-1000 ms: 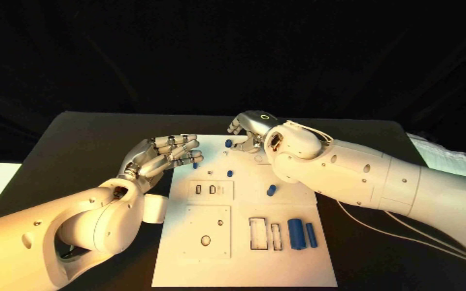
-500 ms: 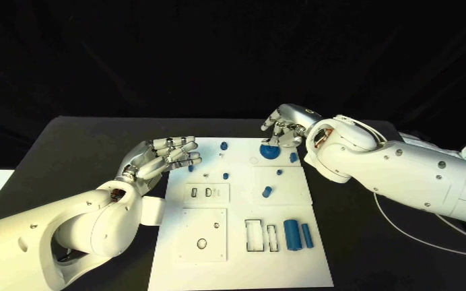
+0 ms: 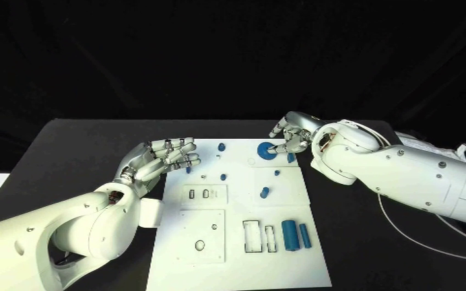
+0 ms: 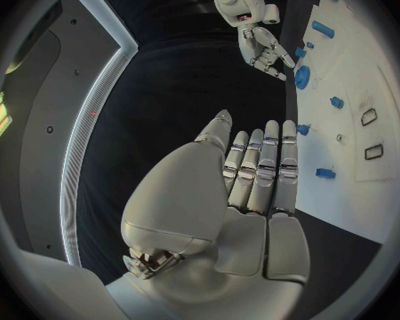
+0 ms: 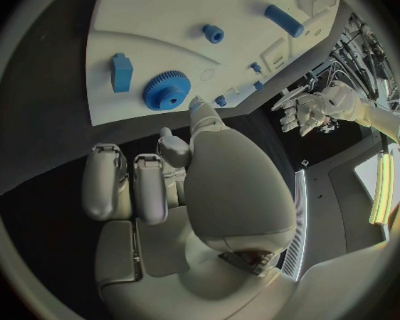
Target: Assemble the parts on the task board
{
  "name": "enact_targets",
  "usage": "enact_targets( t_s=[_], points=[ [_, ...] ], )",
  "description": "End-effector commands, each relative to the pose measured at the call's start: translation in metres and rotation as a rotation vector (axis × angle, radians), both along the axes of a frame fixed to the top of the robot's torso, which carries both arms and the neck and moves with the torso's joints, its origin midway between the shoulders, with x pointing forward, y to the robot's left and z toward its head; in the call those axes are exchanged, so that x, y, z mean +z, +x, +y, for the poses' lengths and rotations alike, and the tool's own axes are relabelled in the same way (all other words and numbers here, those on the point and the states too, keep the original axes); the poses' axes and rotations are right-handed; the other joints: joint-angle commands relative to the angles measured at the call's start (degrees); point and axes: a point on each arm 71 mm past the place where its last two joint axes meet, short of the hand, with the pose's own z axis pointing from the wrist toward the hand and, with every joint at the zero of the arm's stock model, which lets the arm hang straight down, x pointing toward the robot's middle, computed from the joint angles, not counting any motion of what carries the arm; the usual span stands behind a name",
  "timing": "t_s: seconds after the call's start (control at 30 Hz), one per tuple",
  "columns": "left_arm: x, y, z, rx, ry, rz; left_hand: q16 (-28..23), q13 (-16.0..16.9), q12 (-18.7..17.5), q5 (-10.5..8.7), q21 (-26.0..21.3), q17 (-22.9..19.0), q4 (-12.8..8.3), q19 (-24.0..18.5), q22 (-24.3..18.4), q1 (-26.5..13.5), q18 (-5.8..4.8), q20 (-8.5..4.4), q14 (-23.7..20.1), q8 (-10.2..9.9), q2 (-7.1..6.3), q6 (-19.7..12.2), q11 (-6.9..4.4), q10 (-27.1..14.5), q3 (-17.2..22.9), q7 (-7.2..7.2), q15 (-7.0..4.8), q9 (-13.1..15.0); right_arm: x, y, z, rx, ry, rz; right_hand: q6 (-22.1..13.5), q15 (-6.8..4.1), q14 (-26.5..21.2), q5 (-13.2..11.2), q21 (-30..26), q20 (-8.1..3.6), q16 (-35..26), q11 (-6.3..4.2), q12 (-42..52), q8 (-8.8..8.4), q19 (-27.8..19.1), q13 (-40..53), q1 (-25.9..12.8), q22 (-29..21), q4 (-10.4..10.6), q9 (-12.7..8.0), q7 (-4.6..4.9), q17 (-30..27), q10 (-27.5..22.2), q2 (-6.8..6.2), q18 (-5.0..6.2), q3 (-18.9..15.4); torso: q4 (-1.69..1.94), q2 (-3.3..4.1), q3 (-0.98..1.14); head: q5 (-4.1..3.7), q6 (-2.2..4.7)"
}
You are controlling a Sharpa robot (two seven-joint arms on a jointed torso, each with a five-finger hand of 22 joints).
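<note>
One blue gear (image 3: pixel 266 148) half behind the right hand (image 3: pixel 292 136), contact unclear.

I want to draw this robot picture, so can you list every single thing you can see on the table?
Table: one, black, under everything.
Task board: one, white, middle of the table, with cut-out slots.
Gear: one, blue, far end of the board, beside the right hand's fingertips.
Cylinder: one, blue, near right part of the board.
Bar: one, blue, just right of the cylinder.
Small parts: several, blue, scattered over the far half of the board.
Left hand: one, silver, open, at the board's left edge.
Right hand: one, silver, at the board's far right corner.
</note>
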Motion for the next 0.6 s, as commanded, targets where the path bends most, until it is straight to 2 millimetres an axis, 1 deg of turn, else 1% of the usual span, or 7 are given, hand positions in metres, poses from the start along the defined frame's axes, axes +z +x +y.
enact_targets(
  t_s=[0.03,0.1,0.27,0.4,0.6],
  points=[
    [0.002,0.000,-0.002,-0.019,-0.015,-0.006,-0.12,-0.07,-0.02,0.06,-0.36,0.06,0.05,0.51,-0.04,-0.62,0.67,-0.06,0.22,-0.21,0.04,-0.21,0.11,-0.26,0.35,1.03,0.00,-0.06,-0.006,0.001,0.002,-0.004,-0.050,0.035,0.19,0.56,4.18,0.18,0.76,0.05,1.31,0.11,4.27,0.31,0.88,4.55,0.75,1.28,0.22,0.00,0.48,2.94,1.25,0.34,-1.35,-0.49,0.05,0.04,-0.06,0.04,-0.17],
    [0.002,0.000,-0.002,-0.019,-0.015,-0.006,-0.12,-0.07,-0.02,0.06,-0.36,0.06,0.05,0.51,-0.04,-0.62,0.67,-0.06,0.22,-0.21,0.04,-0.21,0.11,-0.26,0.35,1.03,0.00,-0.06,-0.009,0.002,0.003,-0.005,-0.055,0.037,0.31,0.63,4.32,0.43,1.22,0.12,2.06,0.18,6.86,0.41,1.37,7.30,0.89,2.20,0.33,0.02,0.48,4.09,1.96,0.66,-1.52,-0.60,0.04,0.03,-0.09,0.08,-0.15],
    [0.002,0.000,-0.003,-0.019,-0.015,-0.007,-0.12,-0.07,-0.02,0.06,-0.36,0.06,0.05,0.51,-0.04,-0.62,0.67,-0.06,0.22,-0.21,0.04,-0.21,0.11,-0.26,0.35,1.03,0.00,-0.06,-0.014,0.004,0.006,-0.006,-0.062,0.040,0.54,0.68,4.42,0.64,1.70,0.20,2.69,0.24,9.91,0.61,1.84,10.55,1.06,3.12,0.30,0.04,0.50,5.02,2.83,1.03,-1.68,-0.70,0.20,0.04,-0.10,0.11,-0.32],
    [0.002,0.000,-0.002,-0.016,-0.014,-0.008,-0.12,-0.06,-0.01,0.06,-0.36,0.07,0.03,0.54,-0.04,-0.64,0.67,-0.07,0.25,-0.20,0.03,-0.20,0.10,-0.24,0.39,1.02,-0.01,-0.05,-0.016,0.005,0.009,-0.002,-0.067,0.042,0.63,0.71,4.43,0.72,1.82,0.23,2.84,0.26,10.77,0.68,1.94,11.49,1.01,3.36,0.30,0.04,0.51,5.25,3.06,1.12,-1.72,-0.78,0.15,0.02,-0.14,0.24,-0.42],
    [0.001,0.000,-0.001,-0.014,-0.014,-0.008,-0.12,-0.06,-0.01,0.06,-0.36,0.07,0.03,0.54,-0.04,-0.64,0.67,-0.07,0.25,-0.20,0.03,-0.20,0.10,-0.24,0.39,1.02,-0.01,-0.05,-0.019,0.007,0.011,0.001,-0.071,0.044,0.94,0.73,4.48,0.81,2.04,0.27,3.14,0.26,11.83,0.87,2.16,12.66,0.97,3.81,0.31,0.07,0.48,5.71,3.35,1.57,-1.81,-0.71,0.04,0.04,-0.11,0.33,-0.45]
  ],
)
